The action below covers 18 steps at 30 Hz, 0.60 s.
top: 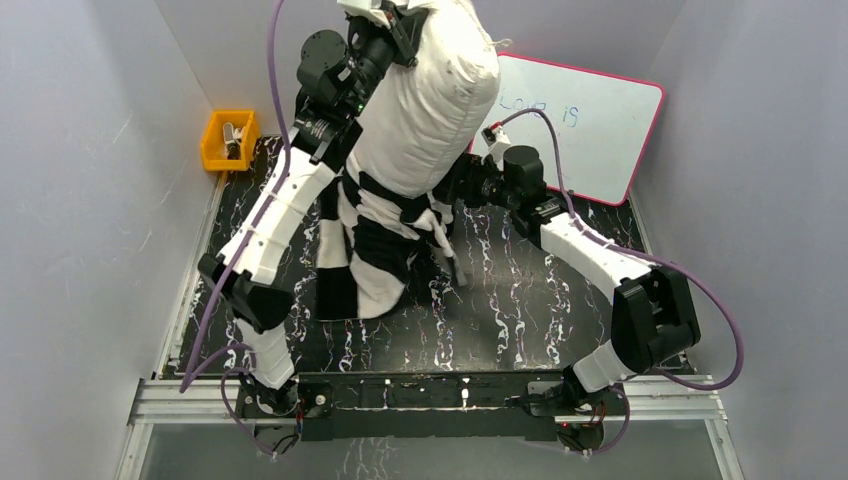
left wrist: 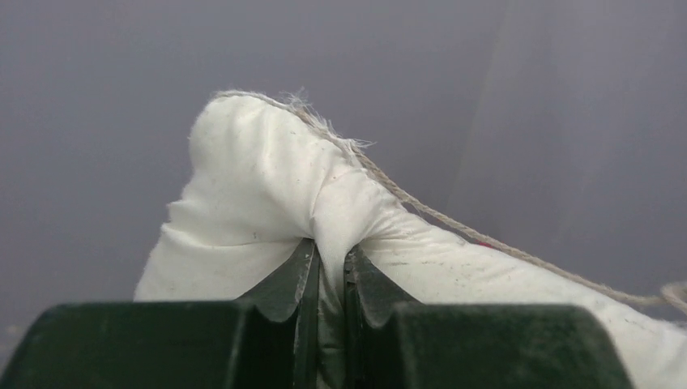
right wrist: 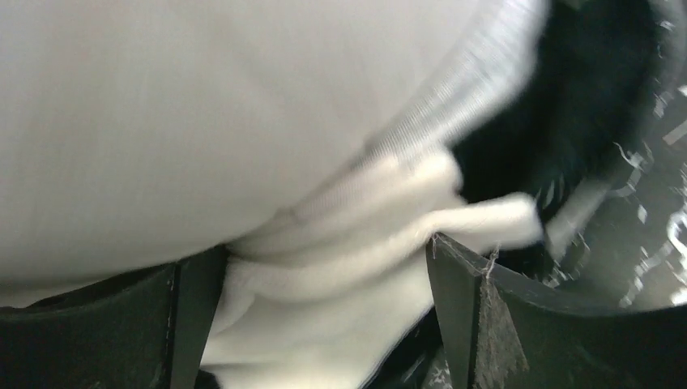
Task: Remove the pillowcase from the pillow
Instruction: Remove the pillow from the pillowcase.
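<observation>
The white pillow [top: 430, 100] hangs upright, lifted high at the back of the table. My left gripper [top: 385, 20] is shut on its top corner; in the left wrist view the fingertips [left wrist: 330, 259] pinch a fold of the pillow [left wrist: 251, 186] beside a frayed seam. The black-and-white checkered pillowcase [top: 375, 240] still wraps the pillow's lower part and sags onto the mat. My right gripper [top: 447, 200] is at the pillowcase's upper edge on the right. In the right wrist view its jaws [right wrist: 324, 316] stand wide apart, with bunched pillowcase folds [right wrist: 340, 267] lying between them.
An orange bin [top: 229, 140] sits at the back left corner. A pink-framed whiteboard [top: 590, 120] leans at the back right. The black marbled mat [top: 520, 300] covers the table, with grey walls on the left, right and back.
</observation>
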{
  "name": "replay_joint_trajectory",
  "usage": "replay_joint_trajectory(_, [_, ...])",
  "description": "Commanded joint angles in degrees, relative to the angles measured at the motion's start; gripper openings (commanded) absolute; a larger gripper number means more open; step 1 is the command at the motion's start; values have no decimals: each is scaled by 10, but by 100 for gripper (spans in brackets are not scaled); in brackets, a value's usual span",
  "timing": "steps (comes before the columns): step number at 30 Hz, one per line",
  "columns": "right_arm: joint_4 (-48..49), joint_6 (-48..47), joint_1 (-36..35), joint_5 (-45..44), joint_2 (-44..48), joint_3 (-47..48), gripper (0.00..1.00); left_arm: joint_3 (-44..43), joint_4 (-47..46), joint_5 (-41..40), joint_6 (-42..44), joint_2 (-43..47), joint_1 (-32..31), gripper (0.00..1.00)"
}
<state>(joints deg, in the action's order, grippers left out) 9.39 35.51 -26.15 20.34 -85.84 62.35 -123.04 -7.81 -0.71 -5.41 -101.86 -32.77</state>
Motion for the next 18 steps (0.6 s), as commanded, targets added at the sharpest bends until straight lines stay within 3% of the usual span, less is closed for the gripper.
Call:
replay_joint_trajectory(1, [140, 11, -21, 45, -10, 21, 99, -153, -127, 36, -43, -24, -8, 0])
replay_joint_trajectory(3, [134, 7, -27, 47, -17, 29, 96, -162, -142, 20, -24, -24, -8, 0])
replay_joint_trajectory(5, [124, -2, -31, 47, -21, 34, 84, -157, -155, 5, 8, -12, -8, 0])
replay_joint_trajectory(9, [107, -9, -38, 48, -29, 24, 38, -123, -191, -47, 90, 23, -8, 0])
replay_joint_trajectory(12, [102, -13, -44, 43, -35, -13, 15, -104, -225, -101, 171, 46, -8, 0])
replay_joint_trajectory(14, [100, -16, -48, 28, -38, -44, 9, -95, -256, -131, 223, 54, -7, 0])
replay_joint_trajectory(18, [94, -22, -58, 12, -55, -101, 9, -98, -293, -177, 307, 57, -7, 0])
